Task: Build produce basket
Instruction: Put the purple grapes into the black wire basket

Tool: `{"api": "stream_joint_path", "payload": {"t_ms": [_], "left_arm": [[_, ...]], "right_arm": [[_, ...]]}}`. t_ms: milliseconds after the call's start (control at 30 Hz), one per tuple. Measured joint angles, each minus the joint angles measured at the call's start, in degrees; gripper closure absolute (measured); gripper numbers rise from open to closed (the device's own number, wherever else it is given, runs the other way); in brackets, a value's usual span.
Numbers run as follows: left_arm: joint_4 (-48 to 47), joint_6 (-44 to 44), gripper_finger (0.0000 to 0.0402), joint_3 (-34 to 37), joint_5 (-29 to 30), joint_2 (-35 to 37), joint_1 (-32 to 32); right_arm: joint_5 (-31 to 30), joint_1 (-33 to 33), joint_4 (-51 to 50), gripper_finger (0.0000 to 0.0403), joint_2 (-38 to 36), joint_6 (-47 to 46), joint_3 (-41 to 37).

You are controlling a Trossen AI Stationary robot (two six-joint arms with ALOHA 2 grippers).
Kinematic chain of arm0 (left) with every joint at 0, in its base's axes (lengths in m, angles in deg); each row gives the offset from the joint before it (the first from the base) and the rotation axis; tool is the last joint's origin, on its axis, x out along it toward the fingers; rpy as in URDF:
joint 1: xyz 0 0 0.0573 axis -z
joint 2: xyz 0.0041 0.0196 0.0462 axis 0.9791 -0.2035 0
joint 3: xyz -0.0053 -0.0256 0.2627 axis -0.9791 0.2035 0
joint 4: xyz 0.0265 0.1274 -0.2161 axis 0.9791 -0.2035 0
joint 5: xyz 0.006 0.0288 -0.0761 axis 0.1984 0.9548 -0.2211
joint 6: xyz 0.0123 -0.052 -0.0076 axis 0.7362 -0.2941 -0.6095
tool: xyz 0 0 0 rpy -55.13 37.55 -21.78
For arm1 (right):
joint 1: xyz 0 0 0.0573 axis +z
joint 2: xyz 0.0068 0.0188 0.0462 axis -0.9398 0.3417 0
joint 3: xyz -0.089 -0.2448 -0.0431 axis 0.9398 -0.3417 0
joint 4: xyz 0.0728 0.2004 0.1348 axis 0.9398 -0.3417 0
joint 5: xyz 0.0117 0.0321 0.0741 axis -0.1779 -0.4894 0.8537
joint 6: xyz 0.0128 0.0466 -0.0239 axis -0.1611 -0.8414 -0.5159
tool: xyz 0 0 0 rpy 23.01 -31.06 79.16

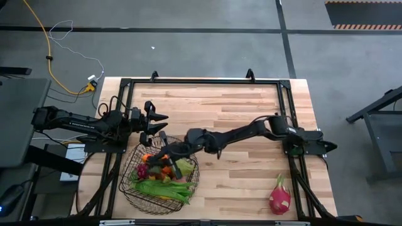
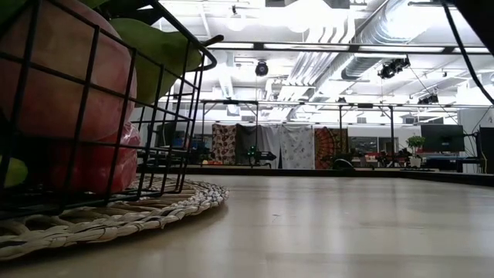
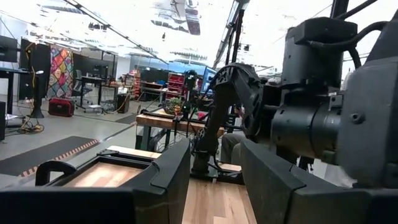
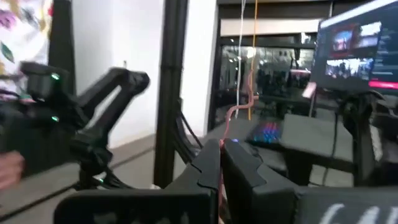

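Basket [image 1: 135, 188] and produce [image 1: 164, 187] show no readable writing.

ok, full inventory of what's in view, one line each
table: 1, light wood, centre of the high view
basket: 1, dark wire mesh, near left corner of the table
mat: 1, pale woven, under the basket
beans: 1 bunch, green, in the basket's near side
other produce: several pieces, orange, red, green, in the basket; exact count unclear
dragon fruit: 1, pink with green tips, lying on the table near the right edge, outside the basket
cable: 1, yellow, on the floor beyond the table's left corner
left gripper: open, hangs above the table just beyond the basket
right gripper: shut, over the basket's far rim
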Motion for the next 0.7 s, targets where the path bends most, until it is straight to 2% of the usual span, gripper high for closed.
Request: {"api": "stream_joint_path", "payload": {"t_ms": [267,700], "left_arm": [[0.0,0.0,0.0273,0.0,0.0,0.0,0.0],[0.0,0.0,0.0273,0.0,0.0,0.0,0.0]], "right_arm": [[0.0,-1.4,-6.2,0.0402,1.1,-1.1,1.4],[0.0,-1.8,-5.4,0.0402,1.6,-1.6,1.3]]}}
